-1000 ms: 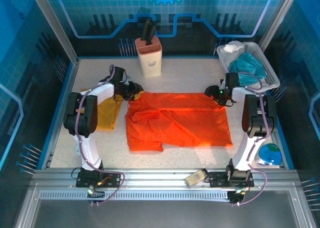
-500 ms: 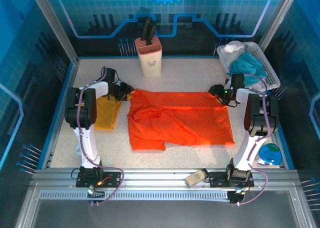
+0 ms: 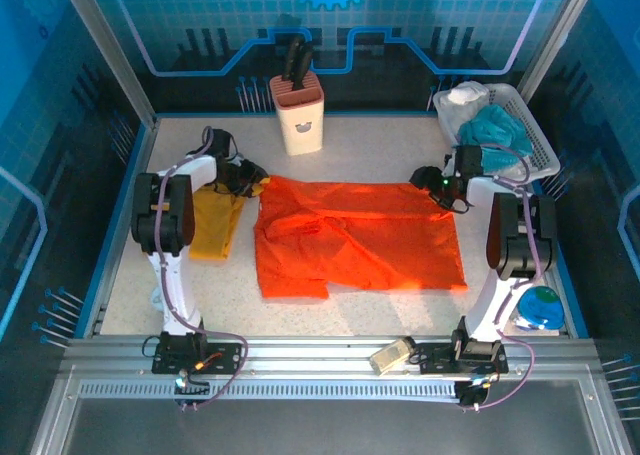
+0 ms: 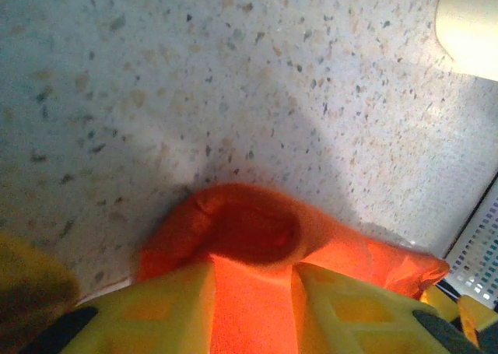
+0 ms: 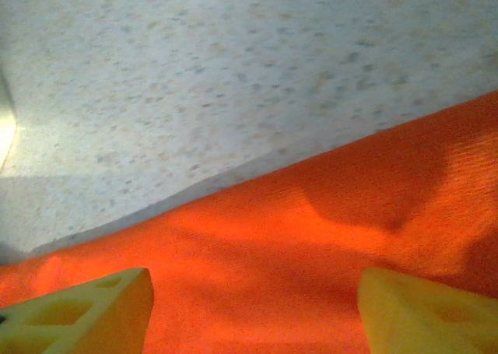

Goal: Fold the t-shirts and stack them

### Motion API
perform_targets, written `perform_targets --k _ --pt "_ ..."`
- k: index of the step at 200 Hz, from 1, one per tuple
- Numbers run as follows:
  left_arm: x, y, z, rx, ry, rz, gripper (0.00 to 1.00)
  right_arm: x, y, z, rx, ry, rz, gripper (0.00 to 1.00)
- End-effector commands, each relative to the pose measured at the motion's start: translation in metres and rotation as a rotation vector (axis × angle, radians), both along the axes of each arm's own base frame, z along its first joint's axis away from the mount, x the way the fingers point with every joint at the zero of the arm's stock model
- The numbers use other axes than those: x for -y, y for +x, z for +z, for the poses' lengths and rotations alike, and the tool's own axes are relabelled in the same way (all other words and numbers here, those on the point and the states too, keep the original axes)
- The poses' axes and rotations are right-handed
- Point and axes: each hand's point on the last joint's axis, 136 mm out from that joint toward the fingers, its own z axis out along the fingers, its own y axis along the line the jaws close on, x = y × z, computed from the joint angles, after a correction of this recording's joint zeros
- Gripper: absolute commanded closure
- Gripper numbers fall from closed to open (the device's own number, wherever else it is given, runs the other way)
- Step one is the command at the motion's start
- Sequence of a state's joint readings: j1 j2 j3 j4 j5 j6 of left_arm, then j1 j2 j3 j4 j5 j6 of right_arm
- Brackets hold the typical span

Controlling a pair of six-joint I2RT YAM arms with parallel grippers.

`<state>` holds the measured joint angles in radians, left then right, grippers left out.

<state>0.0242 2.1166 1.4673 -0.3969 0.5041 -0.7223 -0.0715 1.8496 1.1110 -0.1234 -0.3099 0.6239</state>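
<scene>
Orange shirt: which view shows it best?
Top external: nearly the whole orange shirt lies spread on the table, outline visible. Left wrist gives a bunched bit at the left gripper's parted jaws; right wrist gives a flat stretch of its edge below the open right gripper.

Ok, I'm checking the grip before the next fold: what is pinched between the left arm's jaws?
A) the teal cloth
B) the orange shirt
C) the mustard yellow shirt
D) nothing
D: the left wrist view shows a bunched fold of the orange shirt lying below the left gripper, its two yellow jaws apart.
</scene>
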Motion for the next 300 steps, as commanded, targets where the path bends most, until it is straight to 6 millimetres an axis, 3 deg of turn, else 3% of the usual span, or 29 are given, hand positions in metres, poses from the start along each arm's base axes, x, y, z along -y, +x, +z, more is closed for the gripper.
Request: perform_targets --k 1,26,39,48,55,97,135,178,200,234,300 --pt "-0.004 -0.006 0.07 0.134 0.043 -0.031 0.65 -0.013 -0.006 0.038 0.091 -0.066 0.043 0.26" --pt "0.005 -0.032 0.114 0.201 0.095 -0.081 0.59 -0.016 -0.026 0.064 0.135 -0.138 0.049 0.16" --pt "0.009 -0.053 0.125 0.22 0.127 -0.098 0.56 -0.015 -0.041 0.075 0.142 -0.161 0.049 0.1" --pt "0.009 -0.07 0.126 0.222 0.151 -0.102 0.54 -0.012 -0.055 0.077 0.127 -0.176 0.043 0.0" --pt "0.009 -0.082 0.126 0.228 0.169 -0.103 0.53 -0.012 -0.068 0.076 0.102 -0.184 0.048 0.0" --pt "0.01 -0.161 0.111 0.204 0.19 -0.096 0.49 -0.001 -0.142 0.066 -0.035 -0.249 0.038 0.0" --pt "0.008 -0.236 0.082 0.075 0.212 -0.087 0.48 0.015 -0.201 0.057 -0.144 -0.287 -0.032 0.0" --pt "0.009 -0.296 0.055 -0.043 0.217 -0.035 0.45 0.011 -0.256 0.038 -0.296 -0.15 -0.125 0.09" --pt "0.019 -0.315 0.035 -0.084 0.181 -0.022 0.46 0.021 -0.27 0.03 -0.309 -0.161 -0.187 0.18" --pt "0.032 -0.336 0.006 -0.127 0.16 -0.018 0.52 0.024 -0.273 0.015 -0.337 -0.123 -0.248 0.25" --pt "0.045 -0.319 -0.016 -0.103 0.146 0.013 0.51 0.029 -0.276 -0.022 -0.379 -0.122 -0.302 0.32"
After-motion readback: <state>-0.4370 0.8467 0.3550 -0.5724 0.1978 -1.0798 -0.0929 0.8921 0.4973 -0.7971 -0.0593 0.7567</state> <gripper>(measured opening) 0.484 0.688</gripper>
